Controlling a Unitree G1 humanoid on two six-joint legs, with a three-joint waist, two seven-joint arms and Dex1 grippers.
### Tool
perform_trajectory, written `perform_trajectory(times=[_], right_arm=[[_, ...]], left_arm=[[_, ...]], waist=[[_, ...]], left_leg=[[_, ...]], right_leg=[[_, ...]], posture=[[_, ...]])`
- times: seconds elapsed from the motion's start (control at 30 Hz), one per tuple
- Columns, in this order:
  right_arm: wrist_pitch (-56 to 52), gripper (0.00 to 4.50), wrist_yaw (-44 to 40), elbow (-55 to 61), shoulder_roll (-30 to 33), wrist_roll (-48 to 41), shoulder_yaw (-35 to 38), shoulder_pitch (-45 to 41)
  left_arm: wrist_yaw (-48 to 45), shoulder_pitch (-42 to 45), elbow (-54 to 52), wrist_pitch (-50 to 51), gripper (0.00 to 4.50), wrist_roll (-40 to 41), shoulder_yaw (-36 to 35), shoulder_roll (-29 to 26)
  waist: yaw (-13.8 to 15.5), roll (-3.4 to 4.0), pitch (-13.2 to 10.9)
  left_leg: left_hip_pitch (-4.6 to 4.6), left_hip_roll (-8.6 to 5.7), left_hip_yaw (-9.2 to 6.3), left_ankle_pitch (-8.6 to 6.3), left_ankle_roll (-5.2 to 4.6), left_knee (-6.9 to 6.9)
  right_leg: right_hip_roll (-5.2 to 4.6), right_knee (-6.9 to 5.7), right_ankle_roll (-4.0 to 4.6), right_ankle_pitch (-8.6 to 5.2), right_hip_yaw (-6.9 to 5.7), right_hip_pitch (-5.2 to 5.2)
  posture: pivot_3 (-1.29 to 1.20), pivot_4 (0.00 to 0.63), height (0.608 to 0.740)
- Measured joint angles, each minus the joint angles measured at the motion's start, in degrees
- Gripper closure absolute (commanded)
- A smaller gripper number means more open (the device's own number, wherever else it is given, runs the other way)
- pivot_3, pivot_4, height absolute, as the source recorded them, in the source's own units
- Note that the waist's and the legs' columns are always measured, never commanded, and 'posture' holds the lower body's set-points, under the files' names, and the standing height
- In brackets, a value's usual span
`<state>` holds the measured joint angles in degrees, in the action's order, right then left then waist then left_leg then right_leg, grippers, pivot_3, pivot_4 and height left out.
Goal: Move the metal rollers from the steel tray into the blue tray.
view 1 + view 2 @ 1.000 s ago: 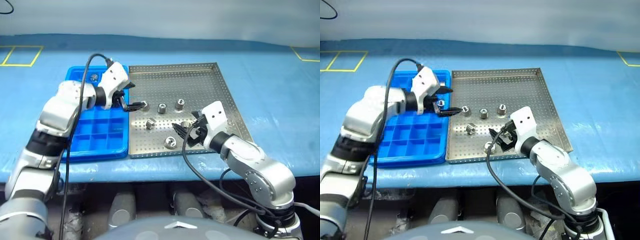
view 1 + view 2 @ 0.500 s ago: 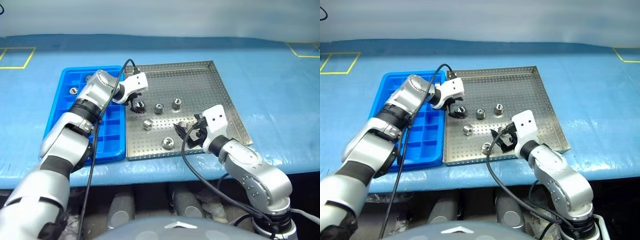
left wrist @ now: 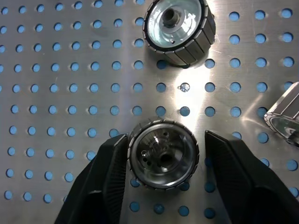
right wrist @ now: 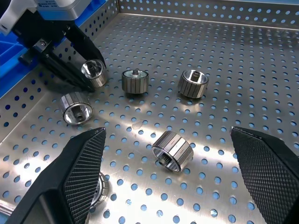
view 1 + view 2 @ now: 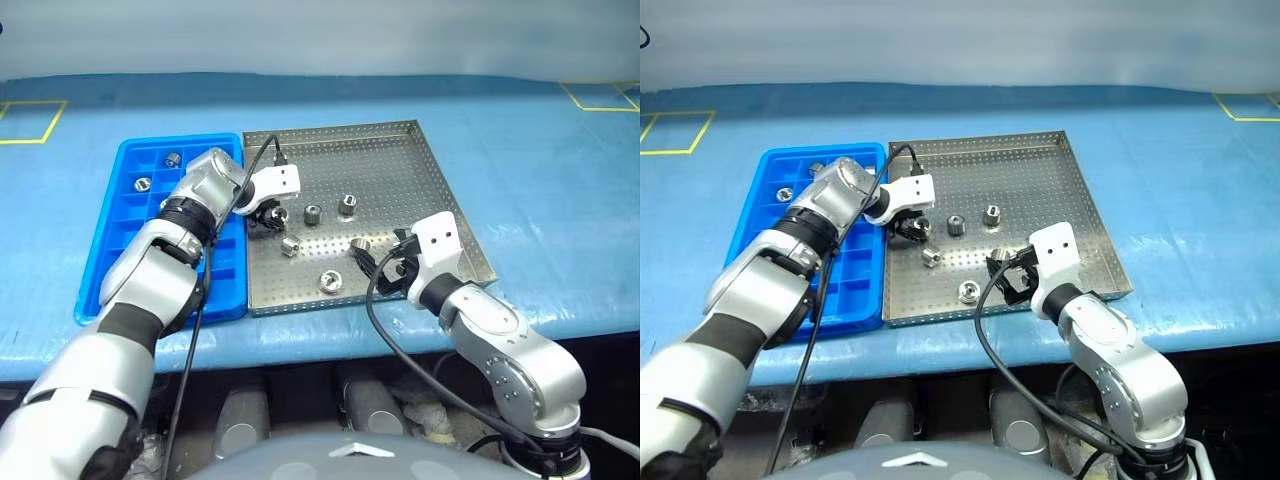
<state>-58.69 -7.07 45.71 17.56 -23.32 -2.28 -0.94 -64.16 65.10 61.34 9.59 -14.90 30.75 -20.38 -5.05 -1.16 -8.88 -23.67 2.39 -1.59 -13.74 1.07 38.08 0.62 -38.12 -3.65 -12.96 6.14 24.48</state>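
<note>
A blue-covered worktop carries the blue tray at 9 o'clock, several metal rollers inside. Beside it, on the steel tray, the left claw narrowly brackets a roller; the right claw gapes wide, empty.

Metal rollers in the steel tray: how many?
6 metal rollers: one between the left gripper's jaws, two beside it, one mid-tray, one near the front rim, one by the right gripper. None look hidden.

- A blue cloth covers the table from edge to edge.
- Yellow tape outlines mark the cloth's far corners.
- A pale wall rises behind the cloth.
</note>
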Motion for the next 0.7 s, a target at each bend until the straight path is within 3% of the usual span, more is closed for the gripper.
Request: perform_trajectory(times=[0.13, 0.3, 0.53, 0.7], right_arm=[[0.0, 0.00, 0.0, 0.0, 0.0, 0.2, 0.0, 0.0], [0.0, 0.00, -0.1, 0.0, 0.0, 0.2, 0.1, -0.1], [0.0, 0.00, -0.2, -0.1, 0.0, 0.2, 0.3, -0.5], [-0.1, 0.00, -0.6, -0.5, 0.0, 0.2, 0.0, -1.1]], left_arm=[[0.3, -0.1, 0.0, 0.1, 2.74, -0.3, -0.9, 0.0], [2.3, -0.3, -4.8, 1.6, 2.74, 2.8, -8.1, -1.8], [5.2, -9.4, -30.2, 11.2, 2.74, 10.1, -19.6, -8.3], [17.3, -24.0, -49.3, 20.8, 2.74, 10.4, -28.3, -11.3]], waist=[[-0.2, -0.01, 0.0], [-0.2, -0.03, 0.0], [-0.3, 0.04, 0.0], [0.2, 0.03, 0.0]], left_leg=[[-0.02, -0.09, 0.06, 0.11, -0.10, 0.02], [-0.14, -0.12, 0.04, 0.10, -0.10, -0.12], [-0.09, -0.06, 0.03, 0.04, -0.17, -0.33], [-0.07, -0.03, -0.01, 0.05, -0.16, -0.28]], right_leg=[[0.00, -0.03, -0.04, 0.06, 0.17, 0.02], [-0.03, 0.06, -0.30, 0.21, 0.17, 0.12], [-0.03, 0.11, -0.17, 0.10, 0.16, 0.14], [-0.02, 0.06, -0.18, 0.08, 0.12, 0.12]], posture=[[-0.09, 0.150, 0.740], [-0.07, 0.150, 0.740], [-0.04, 0.150, 0.740], [0.02, 0.150, 0.740]])
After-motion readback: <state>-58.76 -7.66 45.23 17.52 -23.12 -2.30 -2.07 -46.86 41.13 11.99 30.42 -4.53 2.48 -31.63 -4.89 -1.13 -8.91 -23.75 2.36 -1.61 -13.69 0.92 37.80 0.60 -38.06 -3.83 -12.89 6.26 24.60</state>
